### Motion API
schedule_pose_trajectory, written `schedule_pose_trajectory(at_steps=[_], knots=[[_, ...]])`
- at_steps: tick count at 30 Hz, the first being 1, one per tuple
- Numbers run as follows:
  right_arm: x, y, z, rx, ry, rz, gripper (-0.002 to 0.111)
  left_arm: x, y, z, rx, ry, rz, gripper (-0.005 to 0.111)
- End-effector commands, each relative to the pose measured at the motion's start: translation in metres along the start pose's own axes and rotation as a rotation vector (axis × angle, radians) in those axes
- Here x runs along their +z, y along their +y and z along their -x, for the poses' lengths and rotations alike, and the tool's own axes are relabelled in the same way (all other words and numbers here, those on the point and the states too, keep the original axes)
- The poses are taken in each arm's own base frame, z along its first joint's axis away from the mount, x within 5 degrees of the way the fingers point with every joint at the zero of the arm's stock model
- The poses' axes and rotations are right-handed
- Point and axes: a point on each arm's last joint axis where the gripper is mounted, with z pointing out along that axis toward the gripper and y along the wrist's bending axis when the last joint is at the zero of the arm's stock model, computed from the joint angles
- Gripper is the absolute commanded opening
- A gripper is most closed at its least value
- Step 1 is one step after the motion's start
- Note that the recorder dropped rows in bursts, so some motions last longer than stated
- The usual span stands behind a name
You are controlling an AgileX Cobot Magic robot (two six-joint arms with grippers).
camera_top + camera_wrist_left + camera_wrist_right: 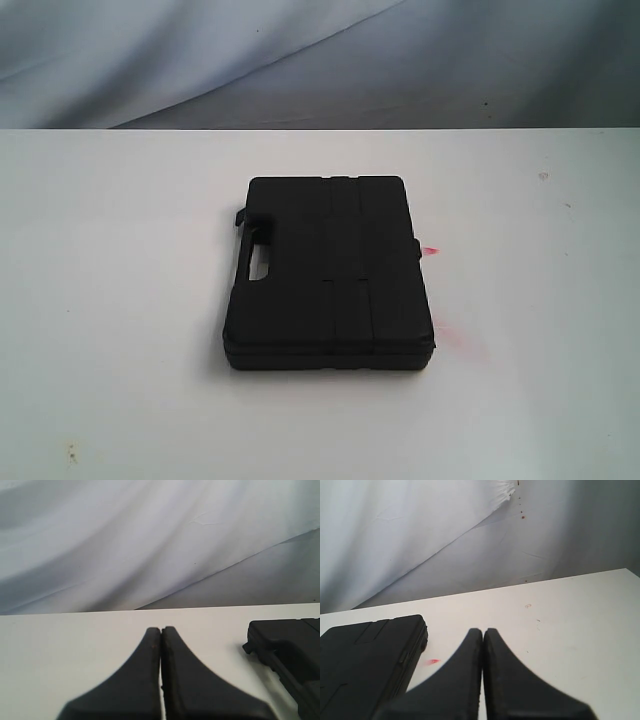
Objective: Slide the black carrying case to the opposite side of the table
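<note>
The black case [330, 272] lies flat in the middle of the white table [120, 300], its slot handle on the left side. No gripper shows in the exterior view. In the left wrist view my left gripper [161, 630] is shut with nothing between its fingers, and a corner of the case [290, 650] sits off to one side, apart from it. My right gripper [483, 631] is shut too, empty, with the case [365, 660] lying beside it and not touching.
A small red mark [430, 250] sits on the table just right of the case, also seen as a red mark [433, 661] in the right wrist view. A wrinkled grey-white backdrop [320, 60] hangs behind the table's far edge.
</note>
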Motion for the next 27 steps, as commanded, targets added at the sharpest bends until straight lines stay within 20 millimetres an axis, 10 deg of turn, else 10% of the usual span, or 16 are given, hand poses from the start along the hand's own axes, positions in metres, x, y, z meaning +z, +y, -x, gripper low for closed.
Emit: schedule_pose_trajectory(at_steps=[1,27], knots=[[-0.0003,-0.0006,-0.0013,-0.006,0.001,-0.007,0.000,-0.0001,-0.0003,-0.0005,0.001,-0.005,-0.005,0.000],[-0.0003,-0.0006,-0.0013,-0.006,0.001,-0.007,0.000,-0.0004,0.0003,0.0056,-0.032,-0.072,0.001,0.000]])
